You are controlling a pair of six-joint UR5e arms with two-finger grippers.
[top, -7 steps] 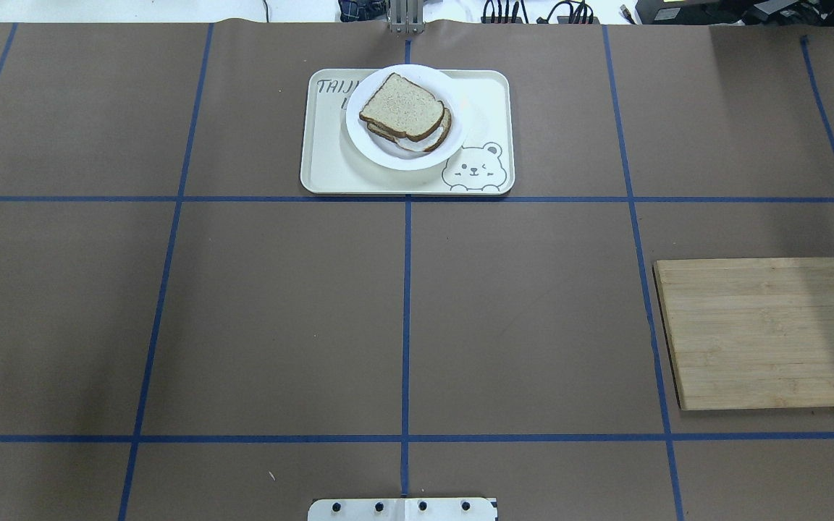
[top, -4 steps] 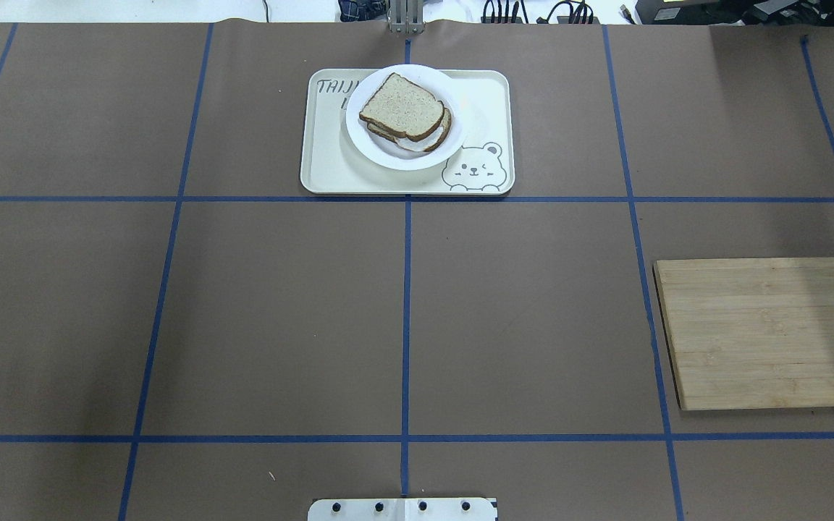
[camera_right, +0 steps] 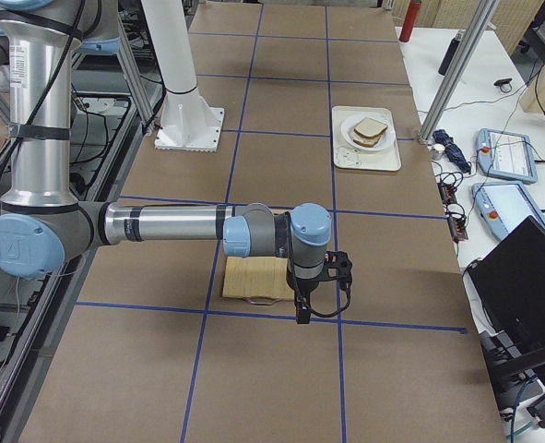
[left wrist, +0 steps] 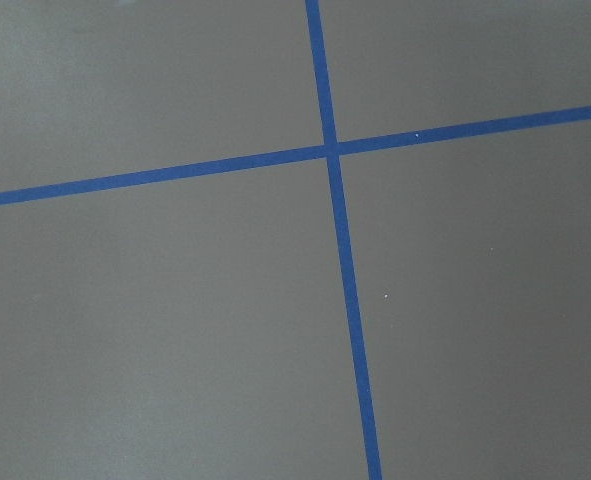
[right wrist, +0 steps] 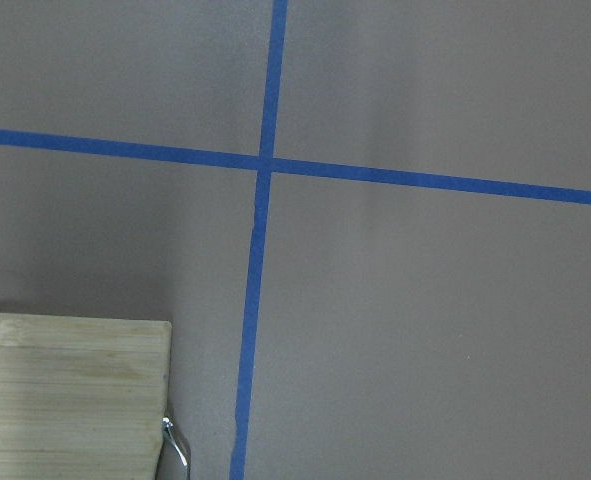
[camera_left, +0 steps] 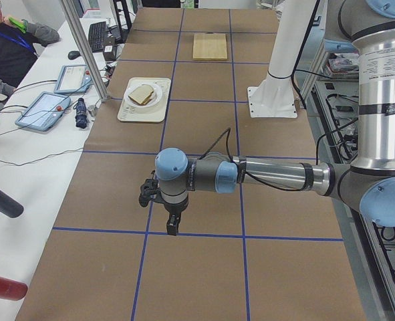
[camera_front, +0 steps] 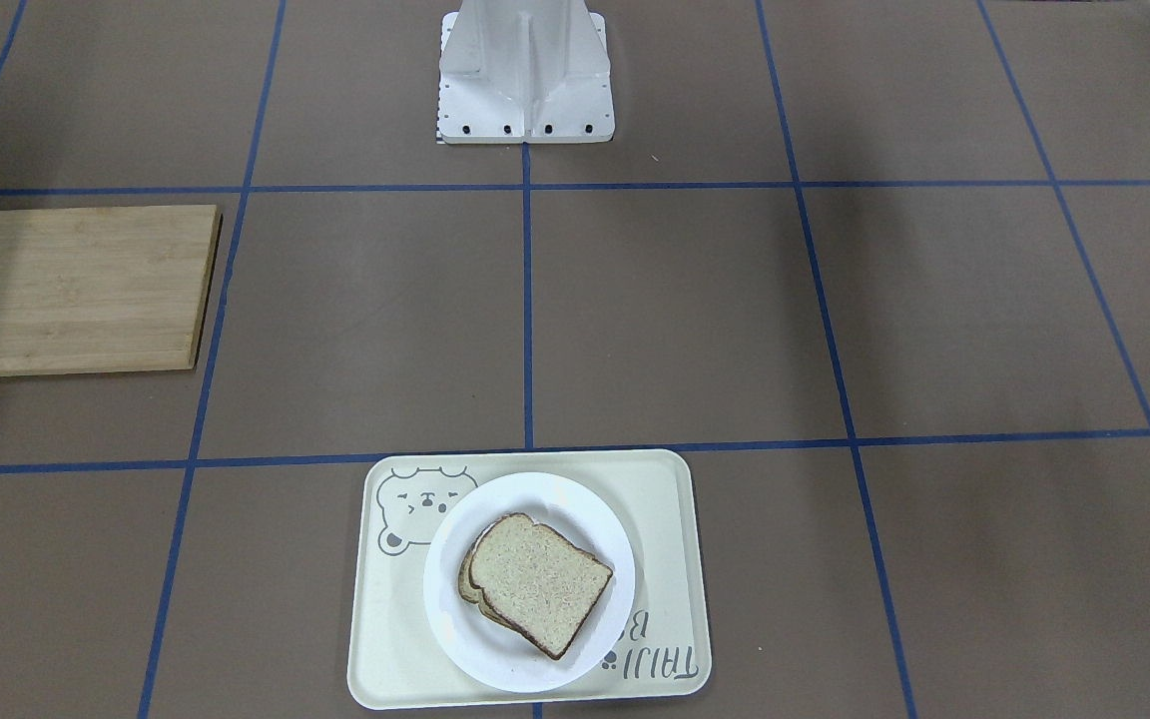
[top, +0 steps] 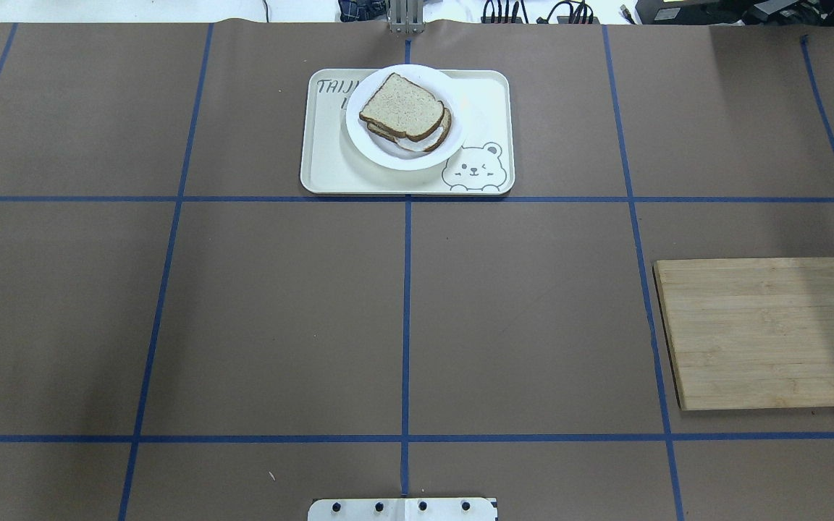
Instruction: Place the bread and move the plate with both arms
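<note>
The bread (top: 402, 106) lies on top of another slice on the white plate (top: 370, 148), which sits on the cream bear-print tray (top: 323, 159) at the table's far middle. It also shows in the front-facing view (camera_front: 540, 582) on the plate (camera_front: 455, 609). My left gripper (camera_left: 165, 217) shows only in the exterior left view, over bare table far from the plate; I cannot tell if it is open. My right gripper (camera_right: 304, 300) shows only in the exterior right view, beside the wooden board (camera_right: 258, 277); I cannot tell its state. The left wrist view shows only table paper; the right one also shows a corner of the wooden board.
A wooden cutting board (top: 764, 333) lies at the right side, with a small metal piece (right wrist: 178, 445) at its edge. The white base block (camera_front: 525, 70) stands at the near middle. Blue tape lines cross the brown paper. An operator (camera_left: 3, 40) sits at the side desk.
</note>
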